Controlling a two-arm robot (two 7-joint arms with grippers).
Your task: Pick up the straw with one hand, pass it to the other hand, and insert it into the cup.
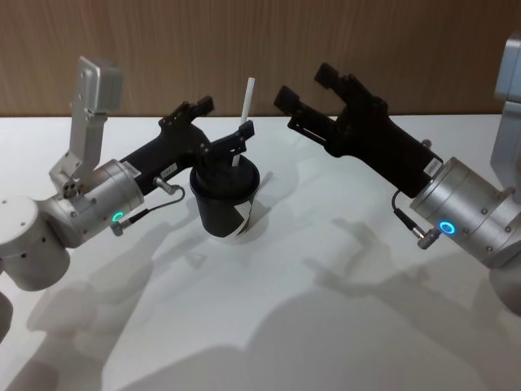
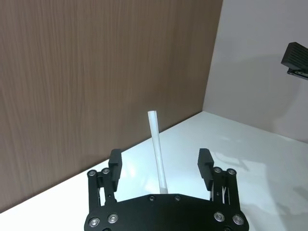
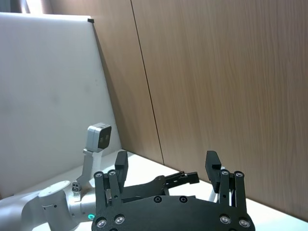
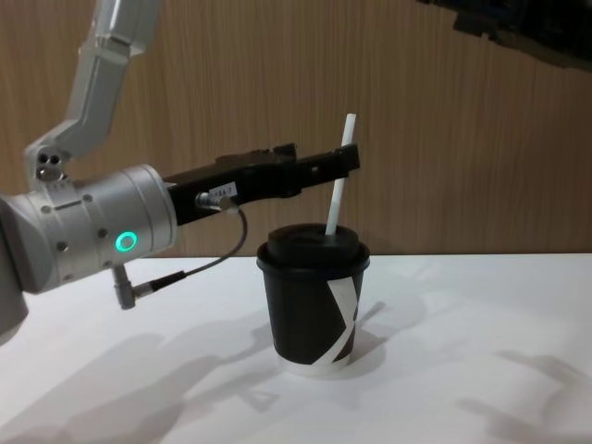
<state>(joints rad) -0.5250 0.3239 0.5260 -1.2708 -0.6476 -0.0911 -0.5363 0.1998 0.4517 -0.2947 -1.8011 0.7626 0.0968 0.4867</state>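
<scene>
The black cup [image 1: 224, 204] [image 4: 313, 305] stands upright in the middle of the white table. The white straw [image 1: 247, 98] [image 4: 339, 176] [image 2: 157, 149] stands in its lid, leaning slightly, its upper half sticking out. My left gripper [image 1: 225, 118] [image 2: 160, 159] [image 4: 324, 159] hovers just above the lid, open, with a finger on each side of the straw and a gap to both. Up and to the right of the cup, my right gripper [image 1: 308, 86] [image 3: 166, 161] is held in the air, open and holding nothing.
The white table [image 1: 326, 326] has free room in front of and to the right of the cup. A brown wood-panel wall [image 1: 407, 49] runs behind it. The right arm's silver wrist [image 1: 464, 208] hangs over the table's right side.
</scene>
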